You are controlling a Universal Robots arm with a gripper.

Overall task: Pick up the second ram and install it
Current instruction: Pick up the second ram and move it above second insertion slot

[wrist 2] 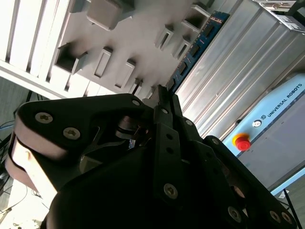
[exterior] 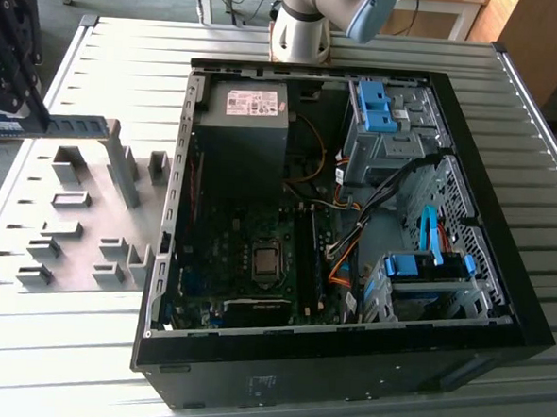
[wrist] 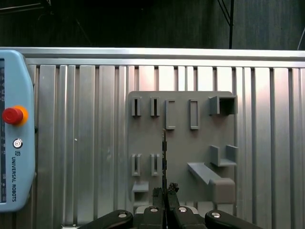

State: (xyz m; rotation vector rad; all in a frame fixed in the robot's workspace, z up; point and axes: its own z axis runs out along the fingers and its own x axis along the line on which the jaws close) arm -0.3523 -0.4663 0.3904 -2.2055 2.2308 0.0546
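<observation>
We see the end effector (exterior: 40, 121) clamped on the ram (exterior: 75, 125), with its fingers pressed together against the two flat faces near one end of the stick. That leaves most of the blue board reaching out level towards the case (exterior: 501, 279). We judge the grip sits at the end so the bottom contact edge stays free and the fingers keep off the chips. In the first wrist view the ram (wrist: 164, 152) shows edge-on as a thin dark line running straight out from the end effector (wrist: 165, 192), so it stands on its long edge, not lying flat. That is the attitude a slot would need. It hangs over the grey fixture (exterior: 78, 243), which lies by the table (exterior: 136, 58) edge at the exterior view's left. The fixture's upright pockets are shaped to keep parts standing where fingers can close on them. We cannot tell whether the ram's free end clears the fixture's tall post. The case lies on its side with the open face up, so the motherboard (exterior: 248, 235) faces upward and can be reached from above. The ram is well apart from it.
</observation>
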